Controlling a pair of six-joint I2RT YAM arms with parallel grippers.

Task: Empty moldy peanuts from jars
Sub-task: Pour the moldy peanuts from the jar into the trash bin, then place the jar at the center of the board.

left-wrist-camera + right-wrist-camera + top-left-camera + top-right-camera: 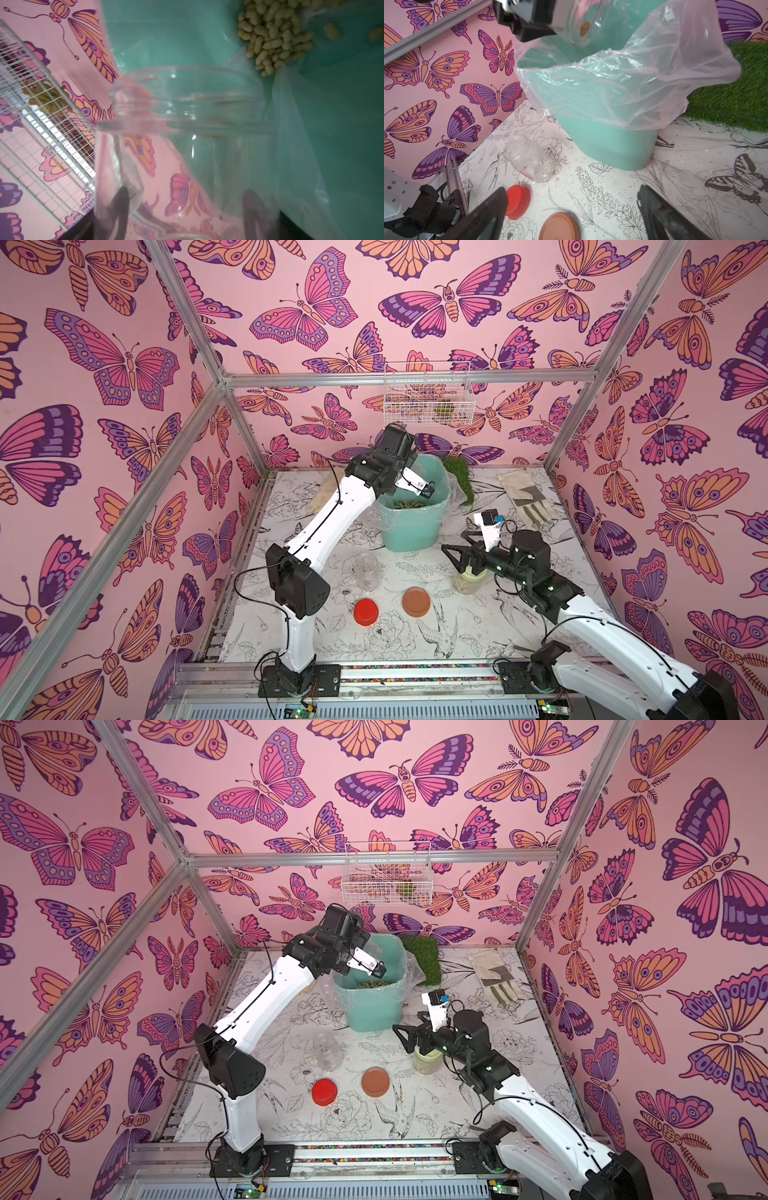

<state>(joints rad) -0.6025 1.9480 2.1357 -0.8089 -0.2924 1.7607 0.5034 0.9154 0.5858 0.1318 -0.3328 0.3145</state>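
My left gripper is shut on a clear lidless jar, held tipped with its mouth over the teal plastic-lined bin. Moldy peanuts lie heaped in the bin, and one nugget still shows inside the held jar. My right gripper stands open and holds nothing, just above a jar with a pale green lid that has peanuts in it. A third jar, empty and lidless, stands upright on the table, seen also in the right wrist view.
A red lid and a brown lid lie on the table near the front. A green grass tuft and a glove are at the back right. A wire basket hangs on the back wall.
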